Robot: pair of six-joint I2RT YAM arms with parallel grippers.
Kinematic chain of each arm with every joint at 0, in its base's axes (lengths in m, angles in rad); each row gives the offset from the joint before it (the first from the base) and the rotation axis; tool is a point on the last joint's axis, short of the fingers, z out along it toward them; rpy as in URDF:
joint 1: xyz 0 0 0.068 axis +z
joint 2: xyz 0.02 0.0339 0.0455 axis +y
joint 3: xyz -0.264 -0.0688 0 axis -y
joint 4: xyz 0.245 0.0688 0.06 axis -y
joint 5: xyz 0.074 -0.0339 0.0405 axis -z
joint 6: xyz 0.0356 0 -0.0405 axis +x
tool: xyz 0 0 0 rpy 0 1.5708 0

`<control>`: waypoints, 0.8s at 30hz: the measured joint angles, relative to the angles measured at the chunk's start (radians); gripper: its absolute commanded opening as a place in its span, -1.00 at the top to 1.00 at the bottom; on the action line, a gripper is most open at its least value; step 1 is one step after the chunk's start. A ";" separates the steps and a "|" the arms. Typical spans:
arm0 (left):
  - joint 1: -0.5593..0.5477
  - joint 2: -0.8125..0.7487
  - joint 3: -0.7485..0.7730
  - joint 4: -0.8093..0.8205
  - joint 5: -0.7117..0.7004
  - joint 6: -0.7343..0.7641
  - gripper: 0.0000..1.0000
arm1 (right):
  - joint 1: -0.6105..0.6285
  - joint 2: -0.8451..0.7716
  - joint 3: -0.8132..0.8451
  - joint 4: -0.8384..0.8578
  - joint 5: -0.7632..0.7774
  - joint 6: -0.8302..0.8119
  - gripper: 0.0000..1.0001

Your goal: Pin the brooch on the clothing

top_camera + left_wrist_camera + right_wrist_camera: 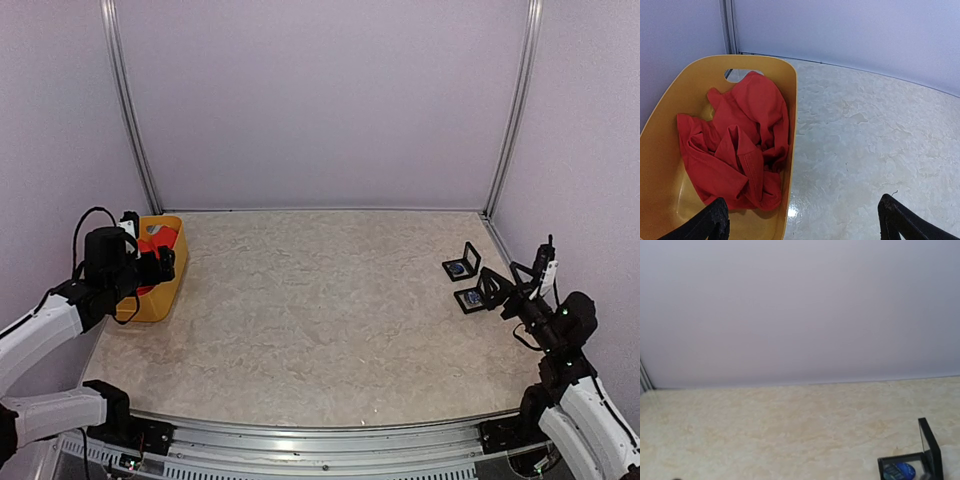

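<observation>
The red T-shirt (737, 150) lies crumpled inside a yellow basket (790, 100) at the table's left edge; it also shows in the top view (154, 246). My left gripper (805, 227) is open wide and empty, its fingertips (715, 220) straddling the basket's near right rim, just over it (168, 265). A blue brooch (900, 471) sits in a small open black box (930, 447). My right gripper (497, 288) hangs beside two such boxes (461, 266) at the right; its fingers barely show in the right wrist view and hold nothing.
The second open black box (470, 298) lies right next to the right gripper. Pale walls with metal corner posts (510, 110) close in the marble-patterned table (320, 310) on three sides.
</observation>
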 measured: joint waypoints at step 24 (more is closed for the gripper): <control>0.333 0.740 0.616 -0.145 0.052 -0.134 -0.97 | 0.000 0.064 0.187 -0.081 -0.202 0.069 -0.87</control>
